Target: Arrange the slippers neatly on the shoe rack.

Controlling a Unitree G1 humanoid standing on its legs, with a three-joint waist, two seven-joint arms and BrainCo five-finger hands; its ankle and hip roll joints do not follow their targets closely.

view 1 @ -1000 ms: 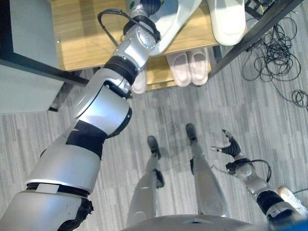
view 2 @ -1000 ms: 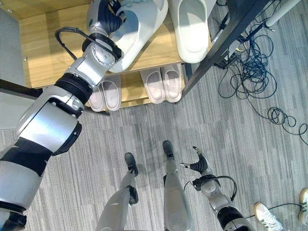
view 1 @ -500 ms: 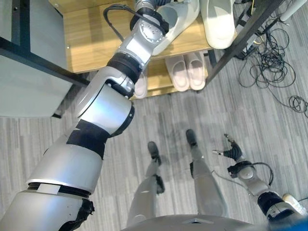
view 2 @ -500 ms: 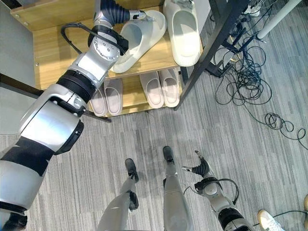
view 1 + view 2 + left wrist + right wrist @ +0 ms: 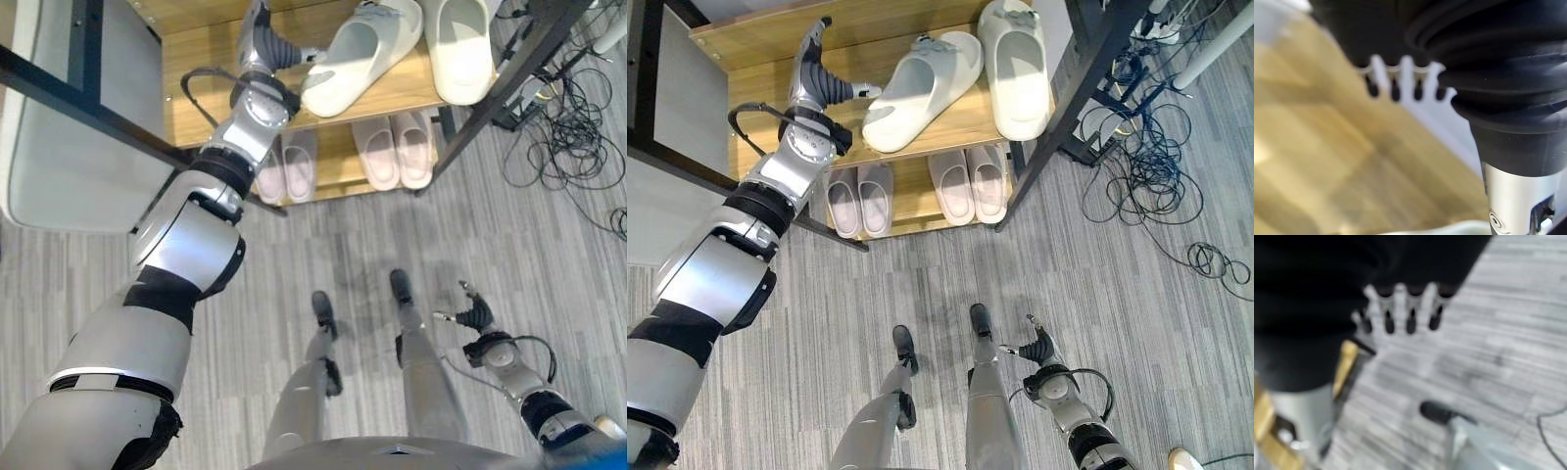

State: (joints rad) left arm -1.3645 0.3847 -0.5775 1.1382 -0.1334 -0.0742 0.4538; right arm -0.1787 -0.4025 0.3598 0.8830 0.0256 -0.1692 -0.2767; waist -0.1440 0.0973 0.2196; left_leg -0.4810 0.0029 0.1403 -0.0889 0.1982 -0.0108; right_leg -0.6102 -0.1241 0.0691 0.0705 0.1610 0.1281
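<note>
The left hand (image 5: 818,83) reaches over the upper shelf (image 5: 759,83) of the wooden shoe rack (image 5: 965,122), fingers straight and relaxed, grasping nothing. Its thumb points at the heel of the tilted white slipper (image 5: 921,88), which lies just beside the hand on the thumb side; whether the thumb tip touches the heel I cannot tell. This slipper lies at a slant, its toe swung toward its mate. Past it from the hand, the straight white slipper (image 5: 1014,69) lies square to the shelf edge, the two close at the toe end.

Below the hand, on the lower shelf (image 5: 911,211), sits a pale pair (image 5: 860,199), and beyond that a second pale pair (image 5: 970,184), both set side by side and parallel.

Well apart from the rack, low over the grey floor (image 5: 1136,294), the right hand (image 5: 1036,346) hangs with fingers loosely spread, holding nothing.

As I judge it, the task is nearly done: all slippers are on the rack and three of them... rather, the lower pairs and one upper slipper look tidy. What is left is turning the slanted slipper parallel to its mate.

No brand, label or writing can be read on the slippers or rack
</note>
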